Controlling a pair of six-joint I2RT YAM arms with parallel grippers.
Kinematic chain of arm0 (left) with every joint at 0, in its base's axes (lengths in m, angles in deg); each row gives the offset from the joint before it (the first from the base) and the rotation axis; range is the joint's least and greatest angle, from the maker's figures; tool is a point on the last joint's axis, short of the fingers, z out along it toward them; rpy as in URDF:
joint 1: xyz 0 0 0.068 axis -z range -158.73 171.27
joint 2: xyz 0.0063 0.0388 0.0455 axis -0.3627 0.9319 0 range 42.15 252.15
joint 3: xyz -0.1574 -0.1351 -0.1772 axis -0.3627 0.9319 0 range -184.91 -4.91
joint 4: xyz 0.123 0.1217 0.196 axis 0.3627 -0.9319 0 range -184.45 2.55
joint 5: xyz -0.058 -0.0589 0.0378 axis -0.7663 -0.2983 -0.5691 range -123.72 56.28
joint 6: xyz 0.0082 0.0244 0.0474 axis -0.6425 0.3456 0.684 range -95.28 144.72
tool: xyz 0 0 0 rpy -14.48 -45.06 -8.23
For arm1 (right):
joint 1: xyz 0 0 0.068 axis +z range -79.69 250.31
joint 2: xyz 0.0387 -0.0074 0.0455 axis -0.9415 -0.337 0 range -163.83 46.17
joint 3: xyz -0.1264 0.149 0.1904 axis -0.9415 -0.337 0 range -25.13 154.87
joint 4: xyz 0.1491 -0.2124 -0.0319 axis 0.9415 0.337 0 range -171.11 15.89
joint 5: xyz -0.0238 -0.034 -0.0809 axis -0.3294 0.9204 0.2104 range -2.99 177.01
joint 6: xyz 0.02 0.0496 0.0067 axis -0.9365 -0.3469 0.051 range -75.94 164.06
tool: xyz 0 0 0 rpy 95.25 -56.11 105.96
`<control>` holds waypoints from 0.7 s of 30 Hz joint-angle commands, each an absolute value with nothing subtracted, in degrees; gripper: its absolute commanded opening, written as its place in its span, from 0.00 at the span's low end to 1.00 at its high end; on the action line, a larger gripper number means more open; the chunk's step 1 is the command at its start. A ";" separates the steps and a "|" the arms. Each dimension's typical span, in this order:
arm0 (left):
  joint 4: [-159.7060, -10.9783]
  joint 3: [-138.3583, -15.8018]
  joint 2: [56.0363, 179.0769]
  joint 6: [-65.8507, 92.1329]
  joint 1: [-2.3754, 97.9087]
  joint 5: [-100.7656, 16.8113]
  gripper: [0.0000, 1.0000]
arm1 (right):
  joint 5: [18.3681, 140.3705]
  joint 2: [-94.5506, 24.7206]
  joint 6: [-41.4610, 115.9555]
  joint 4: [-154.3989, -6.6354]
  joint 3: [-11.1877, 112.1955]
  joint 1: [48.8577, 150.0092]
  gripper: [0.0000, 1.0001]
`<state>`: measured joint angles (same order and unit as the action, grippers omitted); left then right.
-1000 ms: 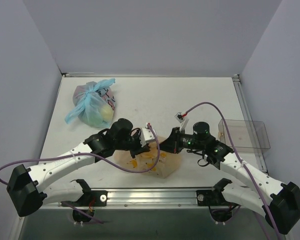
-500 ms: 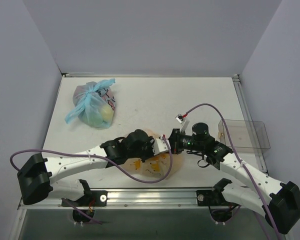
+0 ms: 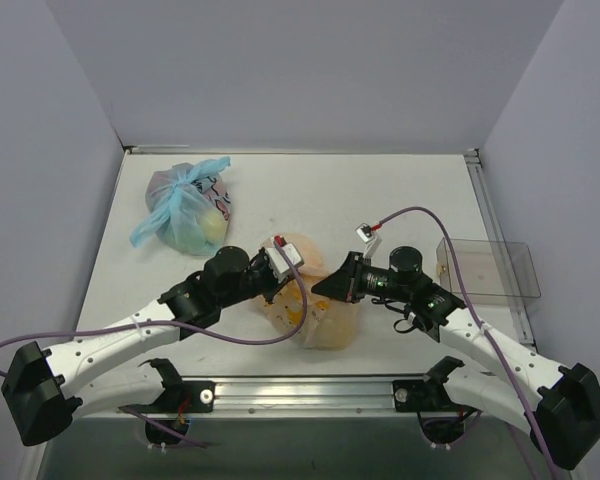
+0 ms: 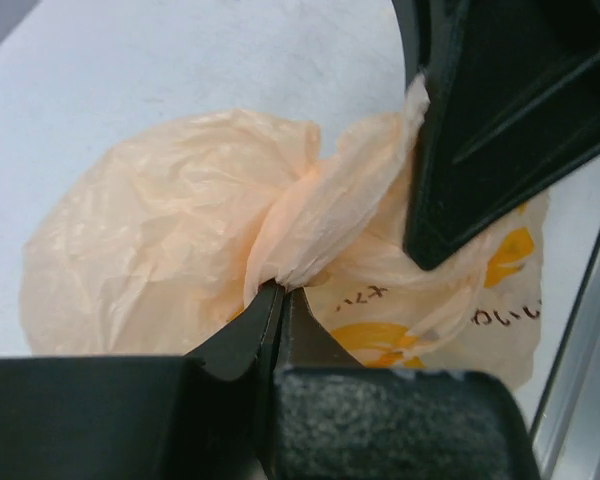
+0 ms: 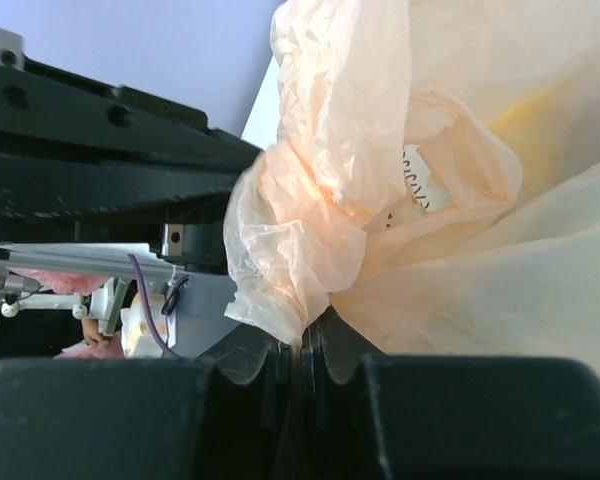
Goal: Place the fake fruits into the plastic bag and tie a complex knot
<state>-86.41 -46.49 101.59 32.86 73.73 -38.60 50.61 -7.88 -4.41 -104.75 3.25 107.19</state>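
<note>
The peach-orange plastic bag (image 3: 332, 325) sits bunched near the table's front edge, between my two grippers. My left gripper (image 4: 280, 290) is shut on the lower end of a twisted strand of the bag's handles (image 4: 325, 205). This strand runs up to one of the right gripper's fingers (image 4: 480, 140). In the right wrist view my right gripper (image 5: 305, 340) is shut on a crumpled fold of the same bag (image 5: 310, 250). From above, the left gripper (image 3: 292, 283) and right gripper (image 3: 325, 285) stand close together over the bag. I cannot tell whether the strand is a finished knot. The fake fruits are hidden.
A clear bag with light-blue tied handles (image 3: 185, 210) and a yellow-green fruit inside lies at the back left. A clear plastic box (image 3: 490, 270) stands at the right edge. A metal rail (image 3: 310, 392) runs along the table's front.
My left arm swung right toward the right gripper, then pulled back left with the handle in it. The bag is now more bunched and drawn up. The right gripper has barely moved.
</note>
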 commanded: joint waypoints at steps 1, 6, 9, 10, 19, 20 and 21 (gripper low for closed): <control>-92.26 -45.78 101.13 31.75 74.00 -44.52 0.00 | 49.31 -6.66 -3.93 -108.01 5.54 106.17 0.00; -100.61 -45.34 102.00 31.31 75.23 -45.23 0.00 | 49.83 -6.30 -3.84 -108.18 5.54 105.11 0.00; -100.02 -44.73 102.53 30.88 75.67 -46.01 0.00 | 50.01 -6.48 -3.84 -108.44 5.28 105.11 0.00; -99.67 -44.73 103.14 30.44 76.19 -46.28 0.00 | 49.92 -6.57 -4.01 -108.88 5.02 105.20 0.00; -86.07 -45.52 112.56 22.71 76.56 -39.67 0.00 | 47.20 -7.19 -5.25 -112.75 3.61 107.48 0.00; -82.91 -44.82 111.59 20.96 75.42 -43.87 0.00 | 47.20 -7.10 -5.24 -112.93 3.35 107.57 0.00; -76.26 -43.68 109.58 20.07 73.84 -45.65 0.00 | 47.11 -7.10 -5.24 -113.36 3.17 107.75 0.00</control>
